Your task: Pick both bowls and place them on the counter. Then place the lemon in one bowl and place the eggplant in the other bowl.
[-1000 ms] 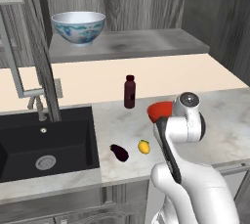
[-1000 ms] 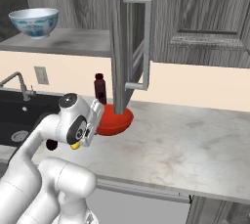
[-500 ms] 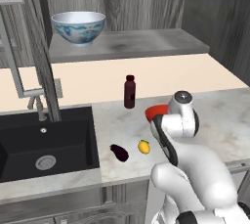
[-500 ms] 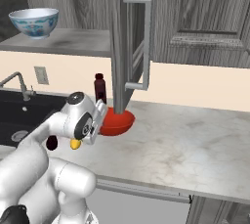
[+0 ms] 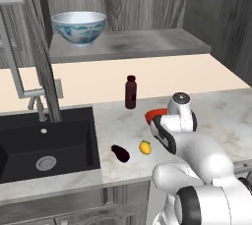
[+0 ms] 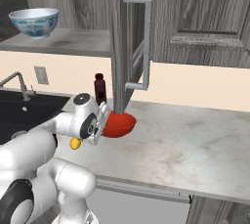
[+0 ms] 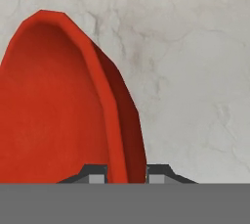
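Gripping: pincer (image 7: 126, 171) clamped on rim of red bowl (image 6: 118, 124), one fingertip (image 7: 96, 174) inside the wall, the other outside.
Red bowl position: low over the marbled table (image 6: 195, 145), just right of the dark bottle (image 5: 130, 92); contact with the stone hard to judge from the base views, apparently resting or nearly so.
Floral bowl: white patterned bowl (image 5: 78, 27) up on the grey shelf (image 5: 147, 44), not yet brought down.
Lemon: small yellow fruit (image 5: 144, 147) on the table near the front edge, just left of the arm.
Eggplant: dark oblong (image 5: 120, 153) beside the lemon, apart from it, near the sink (image 5: 44, 143).
Step in hand (judged): setting the red bowl down on the table.
Doing it well: lower until the base sits flat, keeping the rim level; part the fingers only once the bowl is fully supported; withdraw straight up along the wall to avoid dragging or tipping it.
Placement: bare stone to the right, away from bottle, lemon and eggplant, leaving room for the second bowl.
Risk: one-sided rim grip, tilt likely if released early.
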You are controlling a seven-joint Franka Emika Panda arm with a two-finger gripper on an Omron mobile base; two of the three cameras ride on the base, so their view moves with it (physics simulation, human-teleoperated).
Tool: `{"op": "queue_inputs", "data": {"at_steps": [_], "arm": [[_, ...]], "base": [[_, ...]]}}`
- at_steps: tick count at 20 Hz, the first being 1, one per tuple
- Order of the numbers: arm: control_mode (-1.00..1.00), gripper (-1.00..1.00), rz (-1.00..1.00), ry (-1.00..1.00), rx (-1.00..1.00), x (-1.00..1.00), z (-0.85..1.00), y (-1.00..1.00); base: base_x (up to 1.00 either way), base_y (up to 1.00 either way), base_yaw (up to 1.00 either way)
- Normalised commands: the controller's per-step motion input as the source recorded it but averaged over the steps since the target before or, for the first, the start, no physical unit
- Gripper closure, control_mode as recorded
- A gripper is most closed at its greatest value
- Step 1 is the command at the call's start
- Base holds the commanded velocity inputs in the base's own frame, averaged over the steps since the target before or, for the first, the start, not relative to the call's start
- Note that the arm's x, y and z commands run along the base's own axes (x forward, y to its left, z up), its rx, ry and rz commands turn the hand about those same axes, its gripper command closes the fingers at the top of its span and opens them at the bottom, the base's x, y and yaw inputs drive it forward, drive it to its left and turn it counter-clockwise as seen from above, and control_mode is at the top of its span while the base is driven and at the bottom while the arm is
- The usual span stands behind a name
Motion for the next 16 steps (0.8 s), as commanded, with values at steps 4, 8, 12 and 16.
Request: {"op": "queue_inputs", "data": {"at_steps": [4,8,12,16], "arm": [[-1.0,1.0,0.0,-0.03,-0.01,0.2,-0.28,-0.02],[-1.0,1.0,0.0,-0.02,-0.03,0.22,-0.19,-0.02],[-1.0,1.0,0.0,-0.01,-0.02,0.2,-0.17,0.0],[-1.0,1.0,0.0,0.0,0.0,0.28,-0.12,-0.02]], "base": [[0.0,0.0,0.0],[0.0,0.0,0.0],[0.0,0.0,0.0],[0.0,0.0,0.0]]}}
